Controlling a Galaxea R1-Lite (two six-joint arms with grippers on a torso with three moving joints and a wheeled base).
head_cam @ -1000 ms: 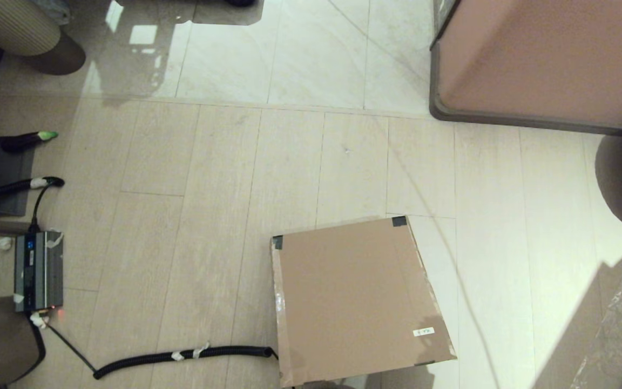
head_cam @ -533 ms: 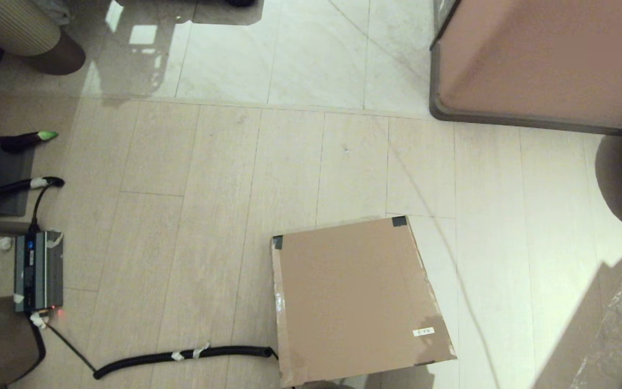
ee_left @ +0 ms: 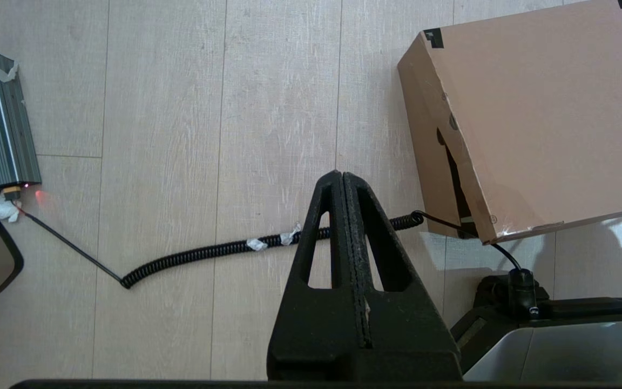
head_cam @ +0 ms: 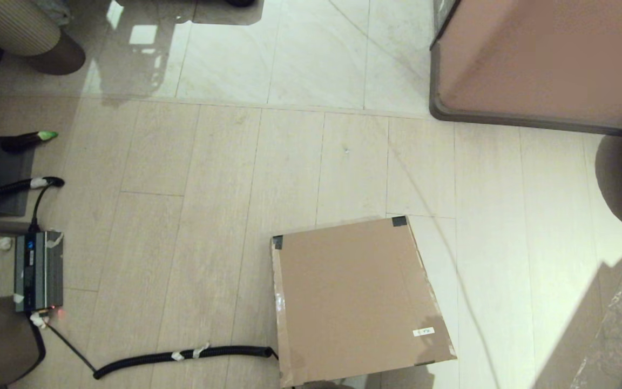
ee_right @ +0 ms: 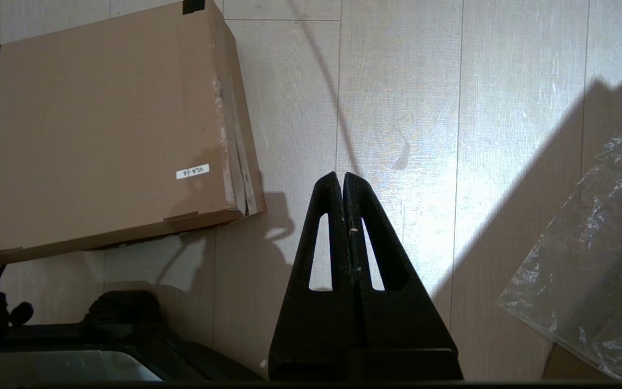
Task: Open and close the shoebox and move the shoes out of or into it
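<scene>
1. Left hand (ee_left: 343, 175): fingers pressed together, holding nothing. It hangs above the wood-look floor (head_cam: 192, 216), over a black coiled cable (ee_left: 268, 243), beside the shoebox's left side.
2. Right hand (ee_right: 342, 176): fingers closed flat against each other, empty. It hangs above bare floor off the shoebox's right side, with a clear plastic sheet (ee_right: 597, 254) lying further right.
3. Neither hand shows in the head view.
4. Shoebox (head_cam: 357, 297): on the floor close in front of the robot, lid down, dark tape patches at the two far lid corners, small white label (head_cam: 423, 332) near the right near corner.
5. Shoes: none visible.
6. Grey power unit (head_cam: 38, 270) on the floor at far left, well apart from the box.
</scene>
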